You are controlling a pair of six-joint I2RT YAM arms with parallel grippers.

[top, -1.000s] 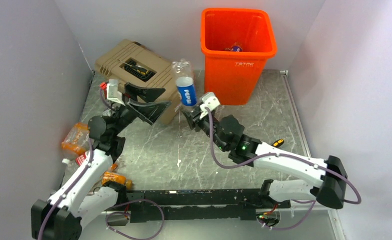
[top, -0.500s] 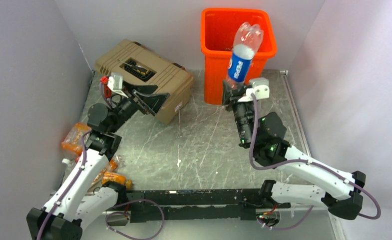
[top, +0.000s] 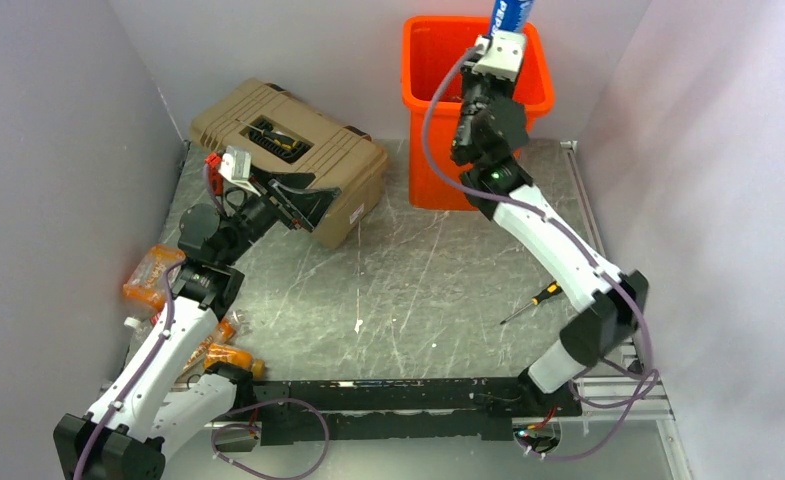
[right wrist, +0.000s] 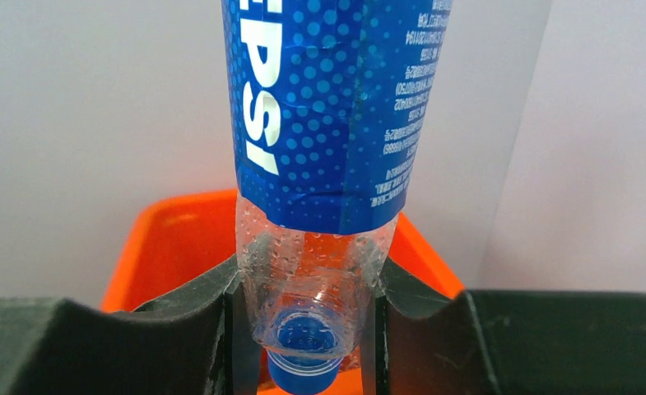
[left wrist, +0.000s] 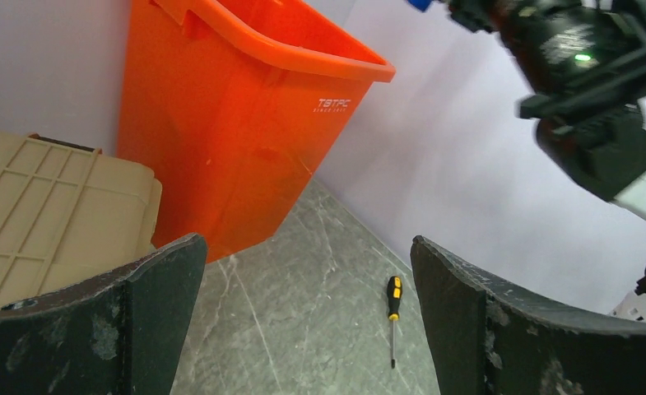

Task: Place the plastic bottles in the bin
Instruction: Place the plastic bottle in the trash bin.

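Top external: right jaws clamp bottle above bin; left jaws wide, empty, beside toolbox.

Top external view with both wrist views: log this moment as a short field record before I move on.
Right arm's fingers: shut on the neck of the clear plastic Pepsi bottle with blue label
Bottle pose: cap down, raised over the tall orange plastic bin
Bin: upright at the back wall
Left arm's fingers: open, empty, by the tan ribbed toolbox
Loose items: yellow-and-black screwdriver; crumpled orange plastic item, likely a bottle, by the left arm
Step state: bottle not yet released
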